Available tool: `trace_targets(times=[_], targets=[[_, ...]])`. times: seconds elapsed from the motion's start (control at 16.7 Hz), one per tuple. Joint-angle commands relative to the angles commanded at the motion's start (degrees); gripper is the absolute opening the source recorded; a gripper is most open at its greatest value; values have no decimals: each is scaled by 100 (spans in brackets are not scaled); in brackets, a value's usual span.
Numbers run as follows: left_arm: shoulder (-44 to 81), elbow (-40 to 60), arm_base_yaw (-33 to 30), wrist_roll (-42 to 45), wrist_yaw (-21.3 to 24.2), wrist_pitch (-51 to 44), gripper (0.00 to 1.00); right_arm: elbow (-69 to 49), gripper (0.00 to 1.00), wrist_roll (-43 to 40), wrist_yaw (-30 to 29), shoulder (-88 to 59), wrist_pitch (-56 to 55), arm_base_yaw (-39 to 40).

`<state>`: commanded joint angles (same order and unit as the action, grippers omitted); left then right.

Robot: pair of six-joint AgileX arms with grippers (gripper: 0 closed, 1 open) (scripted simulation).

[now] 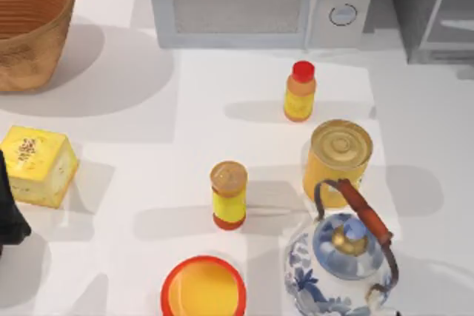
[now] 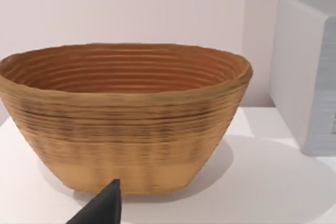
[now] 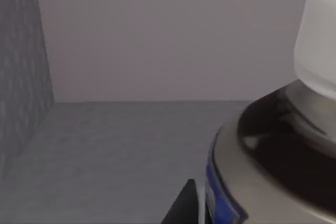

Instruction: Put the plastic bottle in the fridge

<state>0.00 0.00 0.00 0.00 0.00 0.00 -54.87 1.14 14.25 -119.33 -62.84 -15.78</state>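
Observation:
The plastic bottle (image 3: 273,150) fills the near side of the right wrist view: a dark rounded shoulder, a white cap and a pale label with a blue edge. It is outside the fridge, whose grey side wall shows at the left. A dark part of my right gripper (image 3: 181,205) sits right beside the bottle's base. In the top view the fridge (image 1: 433,12) is the grey cabinet at the back right. My left gripper (image 1: 11,212) is parked at the table's left edge, facing the basket.
A white microwave (image 1: 259,1) stands at the back, with a woven basket (image 1: 29,27) at back left. On the table are a red-capped bottle (image 1: 300,92), a tan-lidded bottle (image 1: 229,195), a yellow can (image 1: 338,160), a teapot (image 1: 342,264), a red-rimmed bowl (image 1: 204,288) and a yellow box (image 1: 37,164).

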Motion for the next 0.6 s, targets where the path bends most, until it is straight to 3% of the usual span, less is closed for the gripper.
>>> trace_targets(times=[0.6], targets=[[0, 0, 0, 0, 0, 0, 100, -335, 1, -27, -6, -351, -10, 15]])
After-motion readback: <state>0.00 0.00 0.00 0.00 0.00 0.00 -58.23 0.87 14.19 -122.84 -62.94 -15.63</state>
